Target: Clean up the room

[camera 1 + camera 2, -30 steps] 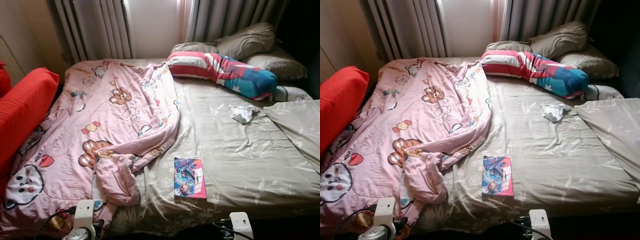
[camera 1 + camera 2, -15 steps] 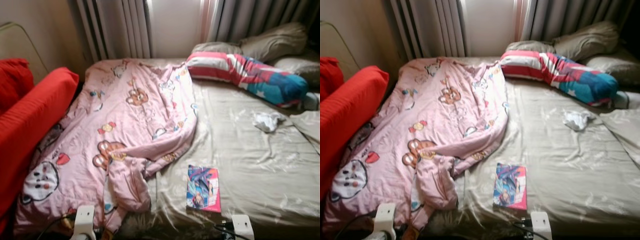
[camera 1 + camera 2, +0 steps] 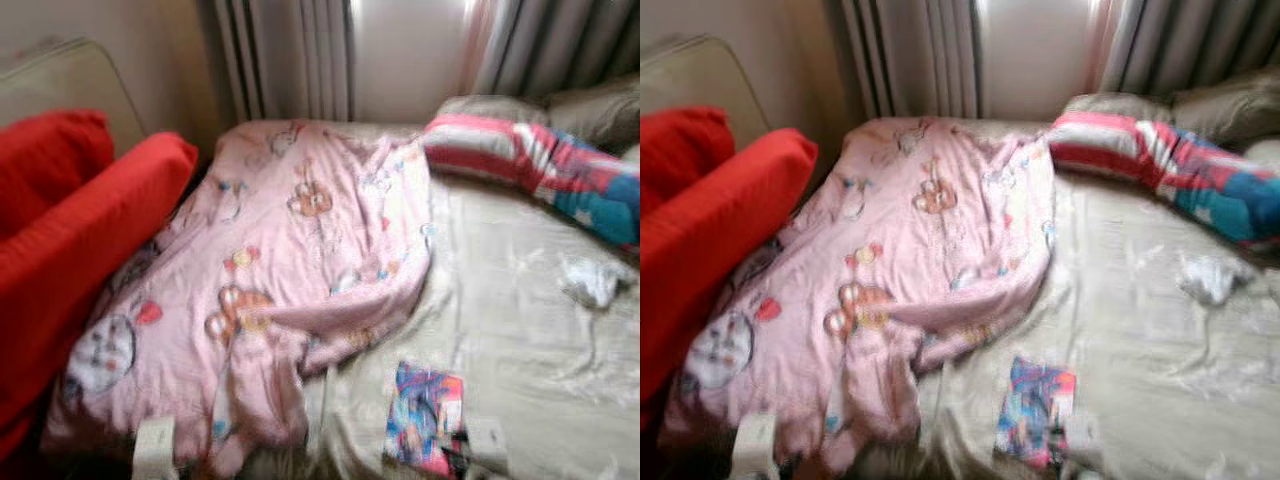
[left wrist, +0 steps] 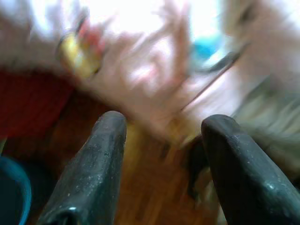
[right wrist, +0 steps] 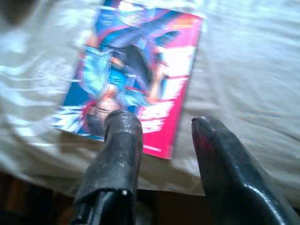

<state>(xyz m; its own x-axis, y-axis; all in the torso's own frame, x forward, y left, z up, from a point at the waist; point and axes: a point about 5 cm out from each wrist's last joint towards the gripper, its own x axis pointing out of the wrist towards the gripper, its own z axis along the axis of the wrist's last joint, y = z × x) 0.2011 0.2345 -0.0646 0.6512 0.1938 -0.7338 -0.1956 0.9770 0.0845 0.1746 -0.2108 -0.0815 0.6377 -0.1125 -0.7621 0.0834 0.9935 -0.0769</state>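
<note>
Currently, your head views are blurred but legible. You have a bed (image 3: 540,330) with a beige sheet, and a pink cartoon-print quilt (image 3: 290,260) heaped over its left half. A magazine (image 3: 428,418) with a blue and pink cover lies flat on the sheet near the bed's front edge, just right of the quilt's lower fold, its long axis running from the foot of the bed toward the pillows. A striped red, white and blue bolster (image 3: 545,170) lies across the head of the bed, with a crumpled white cloth (image 3: 592,282) on the sheet below it. Red cushions (image 3: 70,250) stand at the left.

Your left wrist view shows the left gripper (image 4: 161,136) with fingers spread apart, empty, above blurred pink fabric and wooden floor.

Your right wrist view shows the right gripper (image 5: 161,129) spread, holding nothing, over the magazine's (image 5: 136,75) near edge; contact cannot be judged.
</note>
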